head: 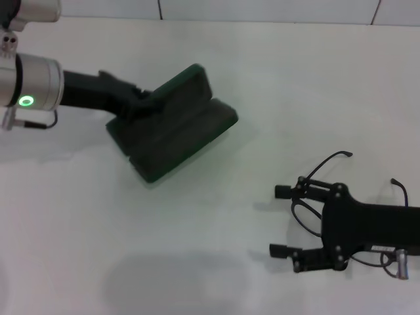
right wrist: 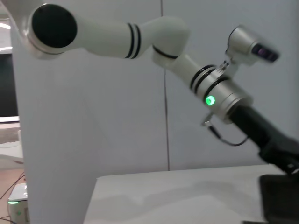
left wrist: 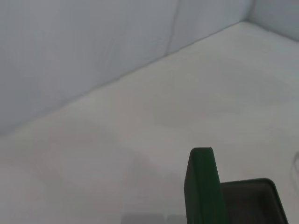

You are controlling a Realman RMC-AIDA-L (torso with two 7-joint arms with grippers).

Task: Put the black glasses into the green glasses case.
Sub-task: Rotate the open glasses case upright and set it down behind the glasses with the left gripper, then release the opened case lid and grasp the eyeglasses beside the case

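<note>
The fingers [head: 283, 191] of the right gripper [head: 281, 220] stand wide apart, pointing toward the robot's left, low over the white table [head: 216, 262]. The black glasses [head: 318, 187] lie on the table under and beside this gripper: one lens rim curves between the two fingers near their base, a thin temple arm arcs out past the far finger, and the rest is partly hidden beneath the gripper body. Nothing is clamped in this gripper. The green glasses case [head: 174, 125] sits well apart toward the robot's left, its lid raised. The left gripper [head: 141, 102] is at the lid's edge; whether it grips the lid cannot be told.
</note>
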